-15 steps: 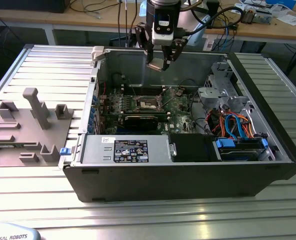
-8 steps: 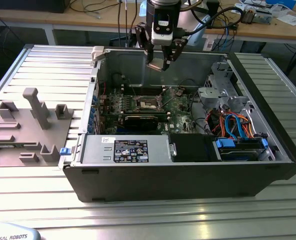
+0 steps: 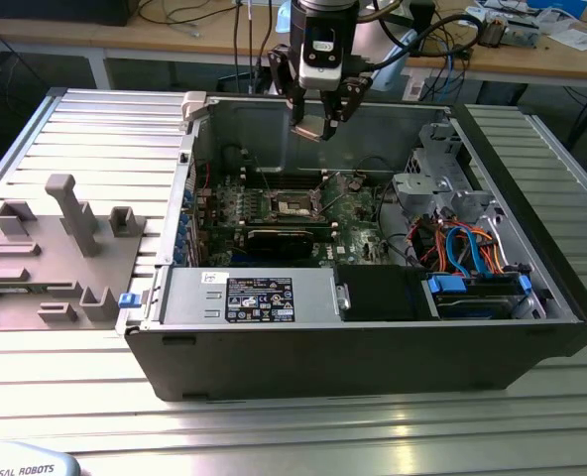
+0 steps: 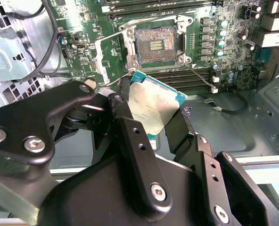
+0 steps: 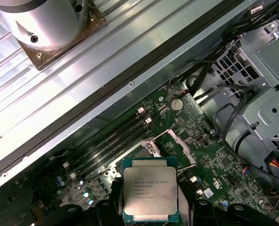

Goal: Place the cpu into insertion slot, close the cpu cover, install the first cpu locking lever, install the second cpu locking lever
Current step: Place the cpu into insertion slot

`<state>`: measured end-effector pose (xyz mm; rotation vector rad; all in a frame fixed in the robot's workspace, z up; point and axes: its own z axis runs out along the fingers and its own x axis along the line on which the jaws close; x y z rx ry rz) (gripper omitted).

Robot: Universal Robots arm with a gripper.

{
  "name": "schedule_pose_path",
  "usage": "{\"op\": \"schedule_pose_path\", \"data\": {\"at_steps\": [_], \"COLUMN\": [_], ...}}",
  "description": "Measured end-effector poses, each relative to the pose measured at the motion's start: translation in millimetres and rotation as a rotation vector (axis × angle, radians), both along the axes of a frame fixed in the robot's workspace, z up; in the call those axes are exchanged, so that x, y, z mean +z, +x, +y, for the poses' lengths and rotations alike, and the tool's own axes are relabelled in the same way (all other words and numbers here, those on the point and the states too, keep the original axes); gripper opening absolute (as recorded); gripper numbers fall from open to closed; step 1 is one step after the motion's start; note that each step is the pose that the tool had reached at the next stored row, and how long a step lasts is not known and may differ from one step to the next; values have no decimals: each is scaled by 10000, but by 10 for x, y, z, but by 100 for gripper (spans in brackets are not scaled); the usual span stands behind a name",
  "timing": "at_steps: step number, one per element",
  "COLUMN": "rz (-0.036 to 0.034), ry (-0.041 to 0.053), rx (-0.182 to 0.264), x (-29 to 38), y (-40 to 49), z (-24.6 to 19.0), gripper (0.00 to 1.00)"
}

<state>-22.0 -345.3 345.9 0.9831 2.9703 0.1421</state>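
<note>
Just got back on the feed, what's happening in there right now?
The arm's hand is clamped on the cpu by its edges, holding it in the air over the green motherboard inside the open computer case. The insertion slot sits bare, its contacts exposed, with no chip in it yet. So the cpu is in the hand's grip but not seated.
</note>
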Motion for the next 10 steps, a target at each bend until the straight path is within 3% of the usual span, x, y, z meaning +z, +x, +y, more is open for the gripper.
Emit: {"op": "schedule_pose_path", "data": {"at_steps": [10], "rz": [0], "ry": [0], "rx": [-161], "x": [0], "y": [0], "z": [0], "gripper": [54]}}
